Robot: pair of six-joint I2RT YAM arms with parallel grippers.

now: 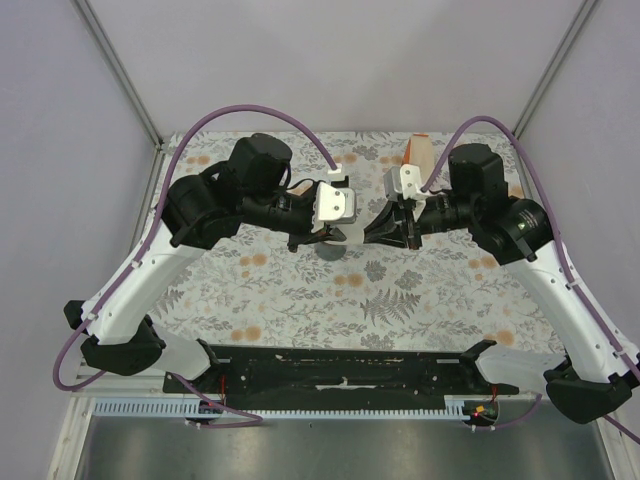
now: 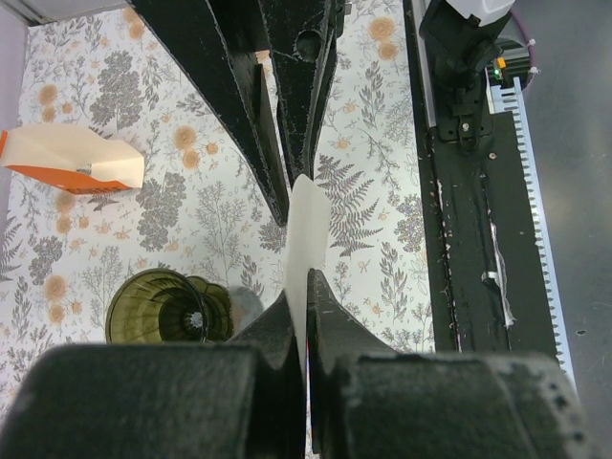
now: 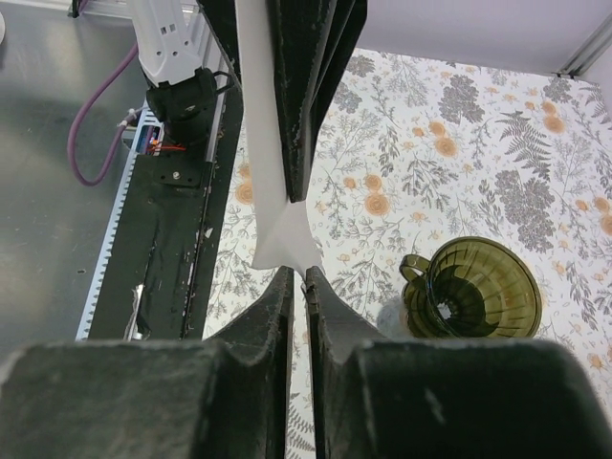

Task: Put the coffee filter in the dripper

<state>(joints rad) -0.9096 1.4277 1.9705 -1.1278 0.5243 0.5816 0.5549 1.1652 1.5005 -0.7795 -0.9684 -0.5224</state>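
My left hand is pressed together on the coffee filter, which shows edge-on as a thin white sheet rising out from between my fingers. My right hand is also closed on the same paper, nipping its lower tip, and the sheet runs upward from there into the dark fingers of the other hand. From the top camera, the two hands, left and right, meet tip to tip over the middle of the desk. The filter is held between them in the air, clear of the flowered surface, and shows as a small white patch from that view. The dripper stands on the desk with its ribbed green mouth up, off to the side of the paper and not touching it. In my right wrist view the dripper sits just beyond my fingers, its little handle turned toward them. The white-and-orange pack lies near the far edge of the desk, well apart from the dripper.
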